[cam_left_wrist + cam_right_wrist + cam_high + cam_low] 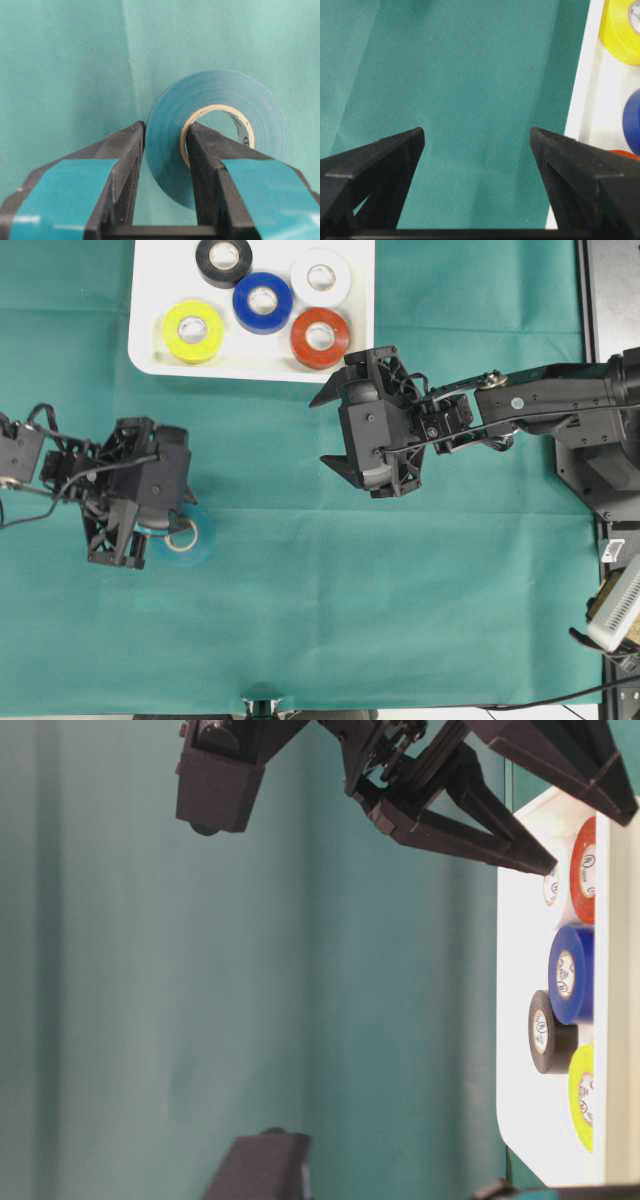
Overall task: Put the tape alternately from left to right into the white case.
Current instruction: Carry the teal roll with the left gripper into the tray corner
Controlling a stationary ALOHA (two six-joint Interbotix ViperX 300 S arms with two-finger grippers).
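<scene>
We find no text that can be read anywhere. The pale cores of the blue roll (571, 973) and black roll (549, 1031) carry small dark print, too tiny to make out. Inside the teal roll (216, 135), the core shows dark marks, equally illegible.

I count tape rolls: 6 | in white case (150, 300): 5 — black (223, 261), blue (262, 302), white (321, 277), yellow (193, 331), red (320, 337) | in my left gripper: 1 teal (190, 537) | cases: 1 | my grippers: 2
</scene>
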